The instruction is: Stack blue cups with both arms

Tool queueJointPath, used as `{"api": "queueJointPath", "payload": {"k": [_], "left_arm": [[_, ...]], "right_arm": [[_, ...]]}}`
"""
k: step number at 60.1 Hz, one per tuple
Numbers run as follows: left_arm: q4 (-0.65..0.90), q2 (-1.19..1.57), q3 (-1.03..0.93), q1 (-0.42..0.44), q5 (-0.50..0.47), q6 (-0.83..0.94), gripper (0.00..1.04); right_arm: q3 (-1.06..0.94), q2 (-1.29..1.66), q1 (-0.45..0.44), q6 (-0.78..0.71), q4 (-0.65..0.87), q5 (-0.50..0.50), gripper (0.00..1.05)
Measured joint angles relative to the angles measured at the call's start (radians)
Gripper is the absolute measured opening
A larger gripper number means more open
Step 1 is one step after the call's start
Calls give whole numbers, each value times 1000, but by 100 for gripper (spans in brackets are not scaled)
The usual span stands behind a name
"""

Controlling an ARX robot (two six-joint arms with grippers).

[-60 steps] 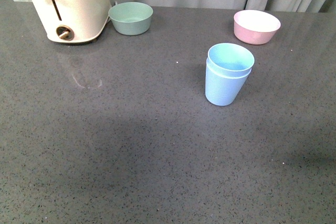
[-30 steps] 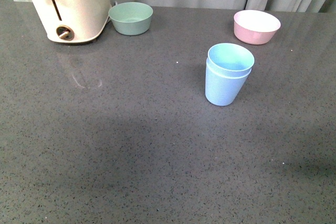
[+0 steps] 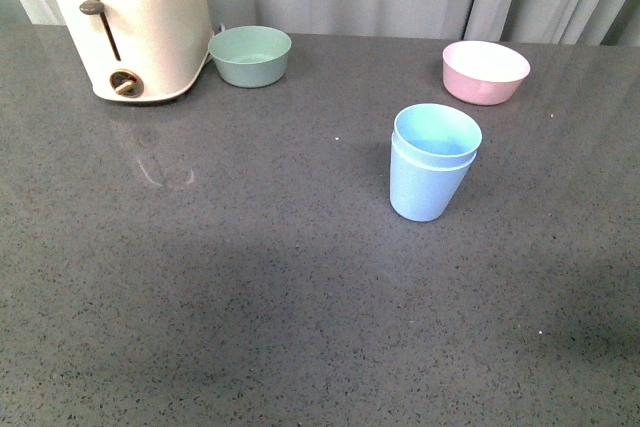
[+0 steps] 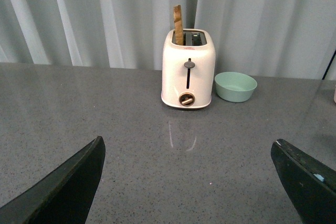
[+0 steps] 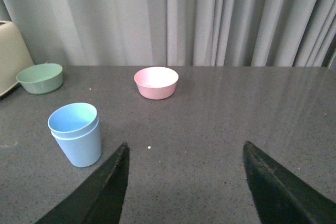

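Keeping both hands, left hand (image 4: 191,182) and right hand (image 5: 184,182), spread wide and clear should leave the nested pale-blue plastic cups (image 3: 433,160) upright on the grey speckled tabletop (image 3: 250,277).

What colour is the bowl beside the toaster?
Mint green; the small round bowl shows best in the left wrist view.

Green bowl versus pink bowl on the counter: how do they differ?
The green bowl is mint inside and out; the pink bowl has a white inside. The green bowl sits beside the toaster; the pink bowl stands alone, behind the stacked blue cups. Both are upright, empty and similar in shape.
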Motion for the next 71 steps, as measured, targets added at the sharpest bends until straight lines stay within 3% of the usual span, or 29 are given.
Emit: {"api": "queueJointPath", "payload": {"k": [9,71], "left_arm": [[0,0,0,0,0,0,96],[0,0,0,0,0,0,96]], "right_arm": [[0,0,0,0,0,0,97],[0,0,0,0,0,0,96]]}}
